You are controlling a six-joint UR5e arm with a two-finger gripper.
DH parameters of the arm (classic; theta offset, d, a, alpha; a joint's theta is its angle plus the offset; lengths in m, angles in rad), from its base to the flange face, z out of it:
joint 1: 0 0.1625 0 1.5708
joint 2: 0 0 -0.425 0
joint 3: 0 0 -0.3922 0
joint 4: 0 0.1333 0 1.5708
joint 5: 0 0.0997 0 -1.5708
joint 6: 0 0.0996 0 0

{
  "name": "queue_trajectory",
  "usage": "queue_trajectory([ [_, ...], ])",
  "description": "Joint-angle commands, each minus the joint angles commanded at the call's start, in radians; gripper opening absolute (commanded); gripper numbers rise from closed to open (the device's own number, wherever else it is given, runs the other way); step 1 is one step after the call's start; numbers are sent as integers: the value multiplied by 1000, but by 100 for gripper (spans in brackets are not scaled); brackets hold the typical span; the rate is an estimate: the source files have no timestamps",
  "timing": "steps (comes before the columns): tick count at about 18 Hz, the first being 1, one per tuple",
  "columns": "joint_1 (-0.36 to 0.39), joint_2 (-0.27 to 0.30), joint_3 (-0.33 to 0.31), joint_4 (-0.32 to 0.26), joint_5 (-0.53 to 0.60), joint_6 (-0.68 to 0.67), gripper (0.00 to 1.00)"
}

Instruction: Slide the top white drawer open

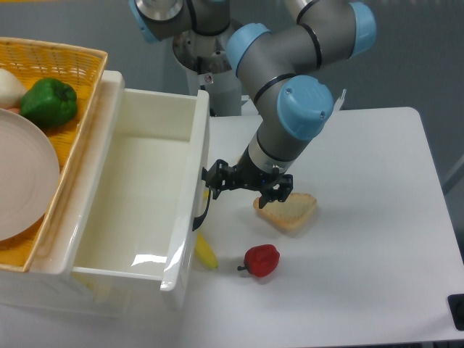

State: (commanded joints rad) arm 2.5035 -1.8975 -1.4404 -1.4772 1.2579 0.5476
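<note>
Top white drawer (138, 188) pulled far out. Claw (249, 185) released, beside black handle (202, 209). Risk: bread slice (288, 210) at claw's 4 o'clock gets knocked.

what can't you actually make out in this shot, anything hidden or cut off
- Yellow elongated object: partly behind the glossy cream-white plastic top drawer.
- Lower drawer: hidden beneath it.
- Beige round plate: cut by the left edge.
</note>
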Motion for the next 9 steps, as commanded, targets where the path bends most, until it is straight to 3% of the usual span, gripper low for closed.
queue_trajectory([
  [6,0,0,0,5,-2,3,100],
  [9,11,2,2,6,3,95,100],
])
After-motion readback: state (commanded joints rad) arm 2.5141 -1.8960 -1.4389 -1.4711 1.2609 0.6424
